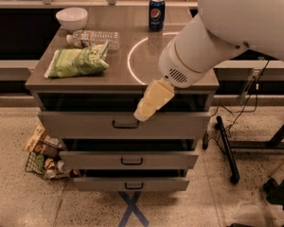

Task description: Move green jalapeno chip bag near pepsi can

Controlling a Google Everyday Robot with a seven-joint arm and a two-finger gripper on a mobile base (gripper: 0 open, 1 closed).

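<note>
Camera view: gripper point(154, 100), cream, hangs before the bench point(109, 77) front edge, over the top drawer point(125, 123); open or closed, cannot tell. Green jalapeno chip bag point(78, 60) lies front-left on the bench. Pepsi can point(156, 14), logo legible, stands at the back, well apart. Speckled floor point(38, 197) bears a blue tape cross point(132, 211).

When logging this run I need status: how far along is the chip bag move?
Nothing looks done: the chip bag lies front left on the counter, the soda can at the back. The gripper hangs before the top drawer, off the bag. Left: grasp the bag, carry it beside the can.
</note>
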